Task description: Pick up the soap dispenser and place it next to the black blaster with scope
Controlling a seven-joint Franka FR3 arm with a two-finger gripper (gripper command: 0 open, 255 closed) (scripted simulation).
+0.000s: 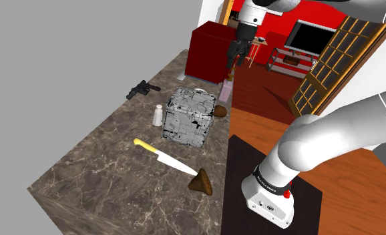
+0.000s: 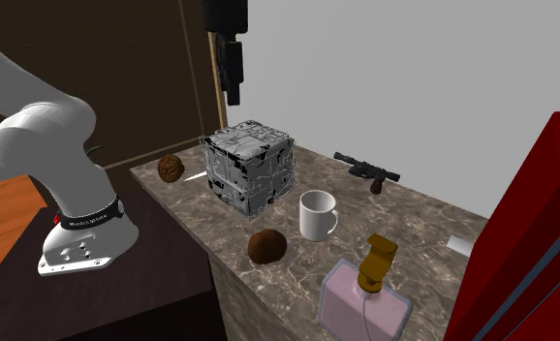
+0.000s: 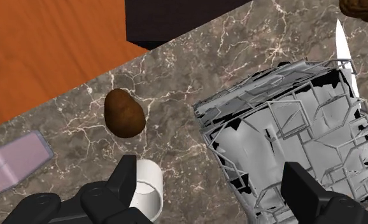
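Observation:
The soap dispenser [image 2: 362, 302] is a pale pink flat bottle with a gold pump, standing at the counter's end near the red cabinet; it is also seen as the dispenser [image 1: 228, 89] and the dispenser [image 3: 14, 163]. A black blaster with scope [image 1: 143, 89] lies on the far side of the counter, also seen as the blaster [image 2: 367, 171]. My gripper [image 1: 234, 65] hangs open high above the counter, nothing between its fingers, also seen as the gripper [image 2: 233, 95]. Under the gripper [image 3: 214, 191] lie a white mug and the metal cube's edge; the dispenser lies well off to one side.
A silver wire-patterned cube [image 1: 191, 117] stands mid-counter, with a white mug [image 2: 317, 214] and a brown ball [image 2: 266, 246] between it and the dispenser. A white cylinder [image 1: 159, 115], a yellow-handled knife [image 1: 165, 157] and a brown cone [image 1: 201, 181] lie nearer the stand. The red cabinet [image 1: 210, 51] borders the counter's end.

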